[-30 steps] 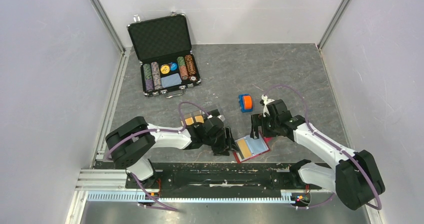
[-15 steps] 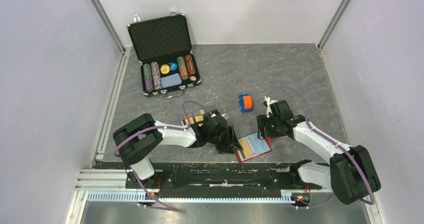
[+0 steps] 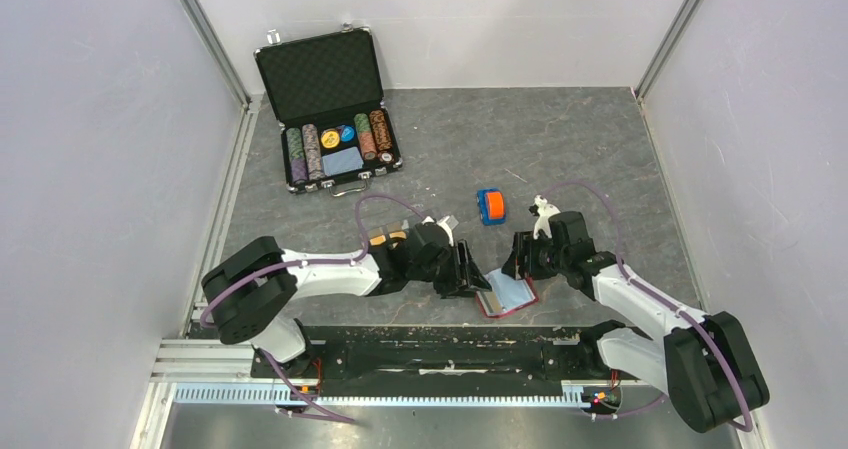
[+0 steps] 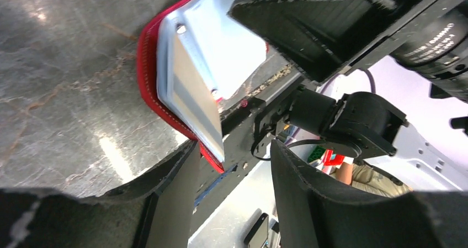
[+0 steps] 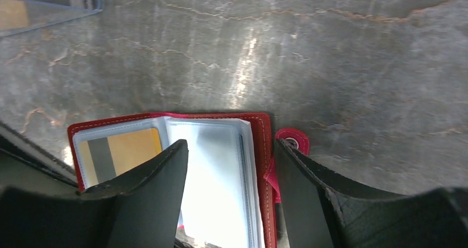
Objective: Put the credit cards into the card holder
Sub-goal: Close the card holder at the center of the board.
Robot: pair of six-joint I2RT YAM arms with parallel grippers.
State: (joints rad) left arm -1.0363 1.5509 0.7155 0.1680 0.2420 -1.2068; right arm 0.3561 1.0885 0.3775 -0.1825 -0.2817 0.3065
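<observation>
A red wallet (image 3: pixel 510 297) lies open near the table's front edge, its left flap tipped up. One orange-gold credit card (image 5: pixel 132 148) with a grey stripe sits in its left clear sleeve. My left gripper (image 3: pixel 472 274) is open at the raised left edge, and the flap's lower corner (image 4: pixel 212 143) pokes between its fingers. My right gripper (image 5: pixel 232 148) is open astride the right flap, one finger (image 5: pixel 165 170) on the clear sleeve and the other by the snap tab (image 5: pixel 292 140). The clear card holder (image 3: pixel 385 237) stands left of the wallet, half hidden by my left arm, with orange showing inside.
An open black briefcase (image 3: pixel 335 119) with rows of poker chips and a pale blue card stands at the back left. A small blue and orange object (image 3: pixel 490 206) lies just beyond both grippers. Grey side walls close in the table on either side.
My left gripper rose at the wallet's left edge, and that flap tipped up. My right gripper came down over the right flap with its jaws narrowing.
</observation>
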